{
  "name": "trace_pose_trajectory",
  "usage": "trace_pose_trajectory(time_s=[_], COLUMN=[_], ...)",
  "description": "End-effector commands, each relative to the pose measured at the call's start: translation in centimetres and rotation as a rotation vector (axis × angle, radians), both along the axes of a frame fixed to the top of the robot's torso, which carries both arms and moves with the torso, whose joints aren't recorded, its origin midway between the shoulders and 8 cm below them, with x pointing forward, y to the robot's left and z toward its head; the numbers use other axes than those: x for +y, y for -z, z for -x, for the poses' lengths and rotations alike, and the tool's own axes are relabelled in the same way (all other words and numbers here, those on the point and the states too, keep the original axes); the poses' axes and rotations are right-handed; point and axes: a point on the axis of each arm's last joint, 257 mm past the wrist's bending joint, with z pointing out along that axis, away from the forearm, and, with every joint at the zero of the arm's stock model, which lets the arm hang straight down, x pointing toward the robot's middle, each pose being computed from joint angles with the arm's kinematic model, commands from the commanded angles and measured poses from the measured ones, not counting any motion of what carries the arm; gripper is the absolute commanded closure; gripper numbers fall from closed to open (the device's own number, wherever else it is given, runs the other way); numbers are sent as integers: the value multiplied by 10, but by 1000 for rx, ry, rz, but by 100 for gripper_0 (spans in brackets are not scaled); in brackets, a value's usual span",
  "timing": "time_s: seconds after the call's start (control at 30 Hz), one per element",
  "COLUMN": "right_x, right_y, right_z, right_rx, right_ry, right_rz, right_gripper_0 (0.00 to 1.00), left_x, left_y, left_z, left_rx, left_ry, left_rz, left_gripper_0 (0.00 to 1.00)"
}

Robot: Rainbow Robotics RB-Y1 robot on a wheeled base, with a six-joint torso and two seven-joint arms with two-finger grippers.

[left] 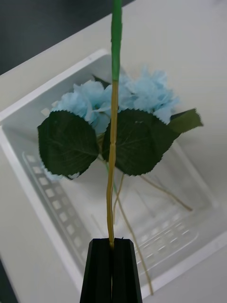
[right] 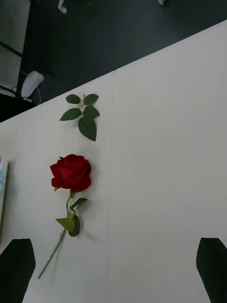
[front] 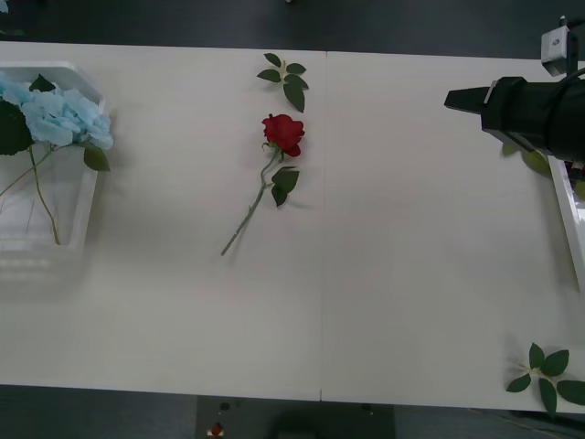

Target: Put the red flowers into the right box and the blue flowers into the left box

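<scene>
A red rose (front: 283,133) lies at the upper middle of a white table (front: 411,274), its stem running down-left, with a leaf sprig (front: 285,79) above it, another sprig (front: 548,375) at the lower right, and dark floor beyond the far edge. The blue flowers (front: 59,114) rest in the left box (front: 82,215) at the left edge, where the left gripper (left: 113,246) pinches a stem (left: 112,156) between closed fingers. The right gripper (right: 113,265) hovers at the upper right, jaws apart, beside what seems the right box (front: 571,219).
</scene>
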Motion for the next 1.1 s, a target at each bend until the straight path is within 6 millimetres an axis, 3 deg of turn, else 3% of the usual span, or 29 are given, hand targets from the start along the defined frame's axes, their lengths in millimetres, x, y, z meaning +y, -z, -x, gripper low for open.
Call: trace_pose_trajectory(time_s=[0.03, 0.2, 0.33, 0.5, 0.7, 1.0, 1.1], right_x=[1, -3, -8, -18, -54, -121, -127], right_y=[11, 39, 60, 88, 109, 147, 153], right_z=[6, 14, 20, 30, 43, 82, 94], right_rx=[8, 19, 30, 99, 258, 456, 533], right_ry=[25, 20, 15, 20, 27, -11, -16], right_rz=[-49, -6, 31, 93, 292, 591, 621], right_gripper_0=[0, 0, 0, 0, 0, 0, 0], left_x=[6, -2, 8, 13, 7, 5, 0], left_y=[-11, -10, -13, 2, 41, 103, 120], left_z=[5, 1, -4, -4, -8, -29, -36], left_rx=[27, 37, 16, 60, 131, 147, 138], left_ry=[-25, -80, -124, -174, -237, -284, -292], left_rz=[-75, 6, -2, -6, 103, 164, 192], left_gripper_0=[100, 100, 100, 100, 100, 100, 100])
